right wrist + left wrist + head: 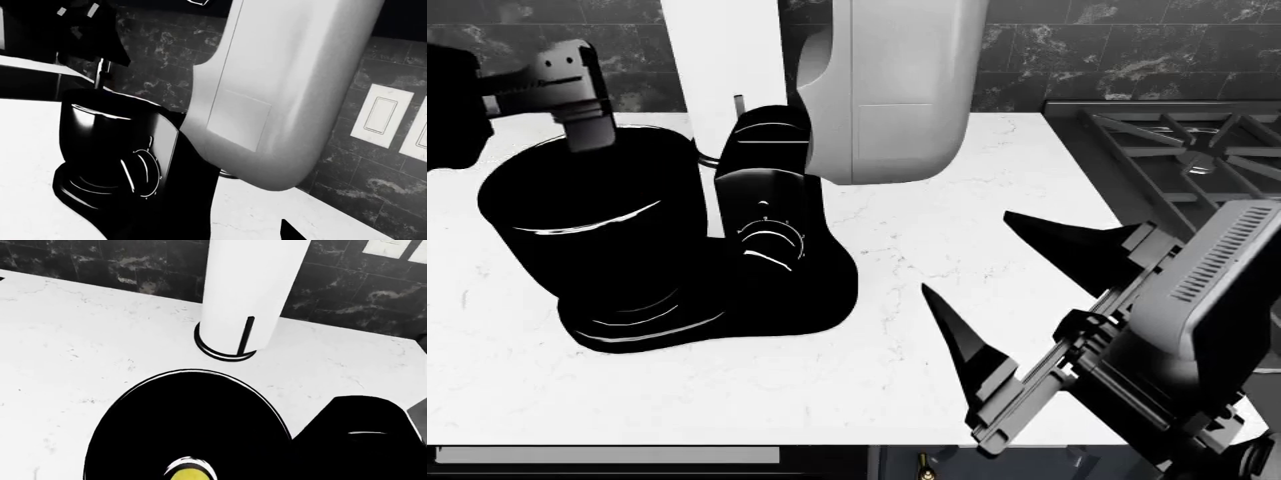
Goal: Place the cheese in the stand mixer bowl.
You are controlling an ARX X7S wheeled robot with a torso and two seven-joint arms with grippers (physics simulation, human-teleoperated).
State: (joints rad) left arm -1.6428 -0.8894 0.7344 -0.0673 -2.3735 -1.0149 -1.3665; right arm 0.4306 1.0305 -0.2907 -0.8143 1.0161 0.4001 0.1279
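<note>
The stand mixer bowl (594, 235) is a large glossy black cylinder on the mixer's base at the left of the white counter. In the left wrist view its dark opening (187, 420) fills the lower middle. My left gripper (590, 135) hangs over the bowl's far rim. The cheese (187, 475), pale yellow, shows at the jaws just above the opening, so the gripper looks shut on it. The cheese is hidden in the head view. My right gripper (1014, 290) is open and empty, low over the counter right of the mixer; one black fingertip (288, 231) shows in the right wrist view.
The mixer's black column with a round dial (771, 240) stands right of the bowl, its pale grey head (888, 80) tilted up. A white paper towel roll (247, 285) on a black ring stands behind the bowl. A gas hob (1188, 150) is at the far right. A dark tiled wall with switches (379, 116) is behind.
</note>
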